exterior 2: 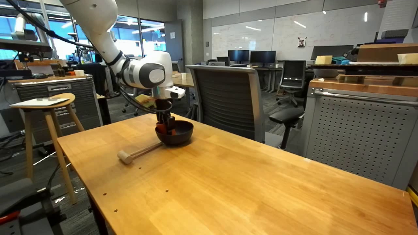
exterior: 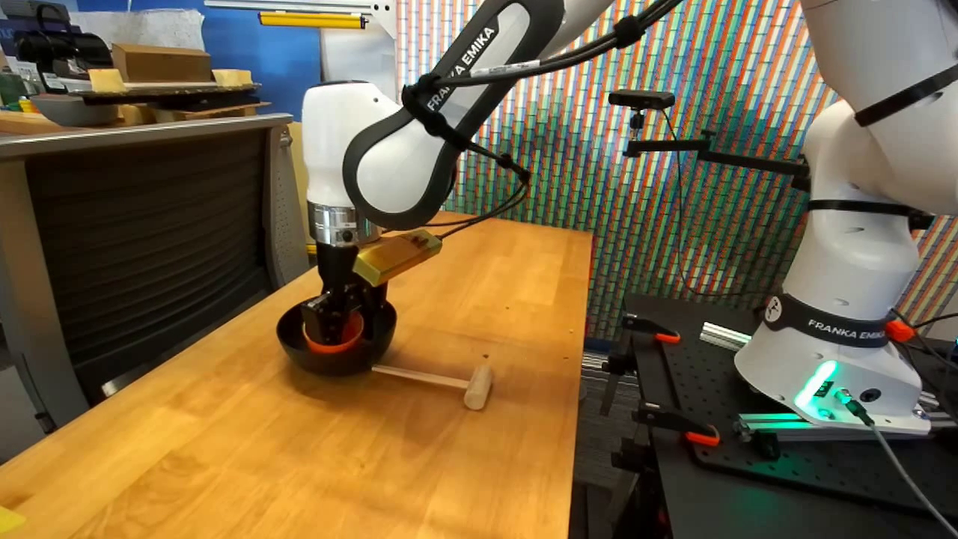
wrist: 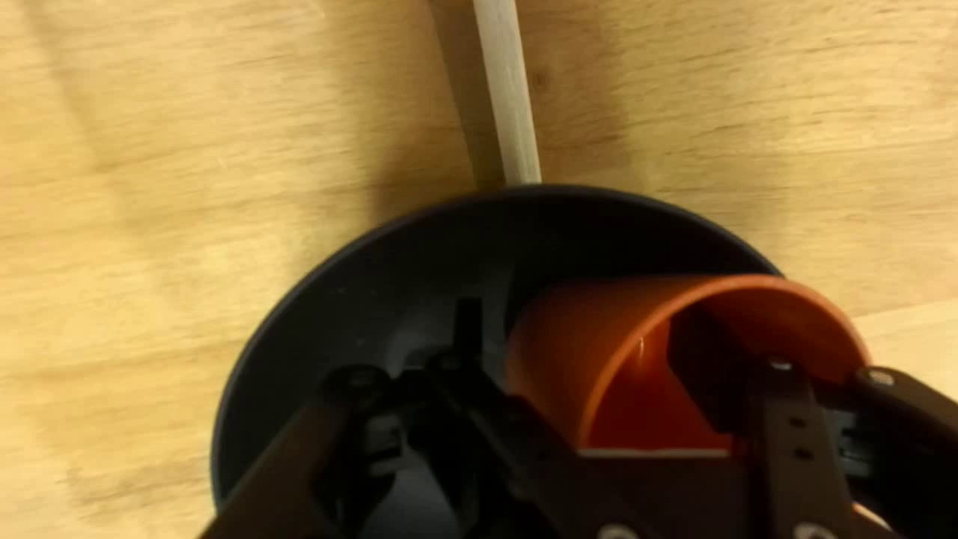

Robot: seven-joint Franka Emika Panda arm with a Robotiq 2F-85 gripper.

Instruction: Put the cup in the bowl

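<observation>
The orange-red cup (exterior: 329, 347) is inside the black bowl (exterior: 378, 352) in both exterior views. In the wrist view the cup (wrist: 557, 337) leans to the right against the inside of the bowl (wrist: 404, 262). My gripper (wrist: 584, 352) is open and reaches down into the bowl. One finger is inside the cup's mouth and the other is outside its wall, with a visible gap between that finger and the wall. In an exterior view the gripper (exterior 2: 166, 125) hides part of the cup (exterior 2: 160, 128). The cup's base is hidden.
A light wooden mallet (exterior: 477, 386) lies on the wooden table (exterior: 449, 464), its handle end reaching the bowl's rim; the handle (wrist: 509, 97) shows in the wrist view. A chair (exterior 2: 225, 101) stands close behind the table edge beside the bowl.
</observation>
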